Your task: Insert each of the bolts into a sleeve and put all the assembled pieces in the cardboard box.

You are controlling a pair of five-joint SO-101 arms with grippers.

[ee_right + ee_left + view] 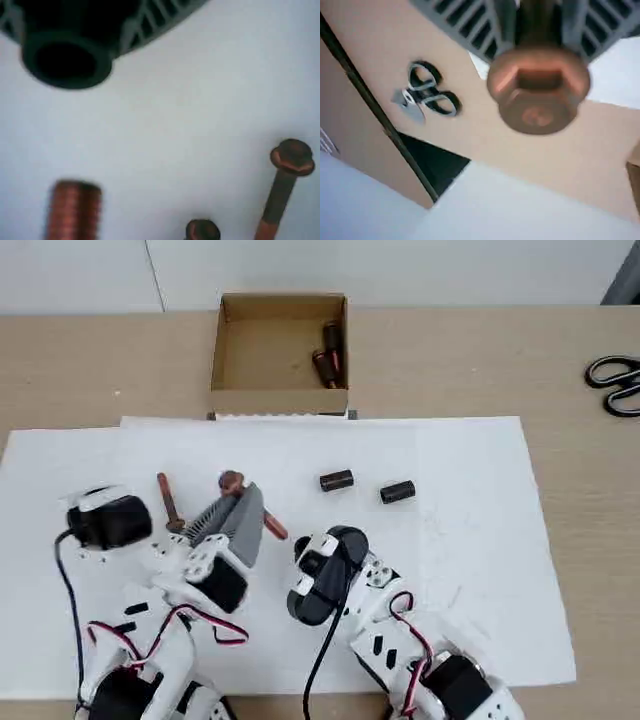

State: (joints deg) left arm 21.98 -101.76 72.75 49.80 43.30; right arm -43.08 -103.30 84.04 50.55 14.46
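Bolt (538, 90) clamped in left hand (240, 497); right hand (75, 22) grips a sleeve (66, 60) (scissors (615, 385) lie well aside).

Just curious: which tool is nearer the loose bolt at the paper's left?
Left. The left tool sits just beside that bolt; the right tool is farther, past the left one.

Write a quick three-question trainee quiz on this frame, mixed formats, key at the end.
1. True or false: the cardboard box is empty.
2. The right gripper is shut on: A) nothing B) a black sleeve C) a screwdriver.
3. In the high view, how many sleeves lie loose on the paper?

Key: 1. False, assembled pieces lie inside it. 2. B. 3. Two.
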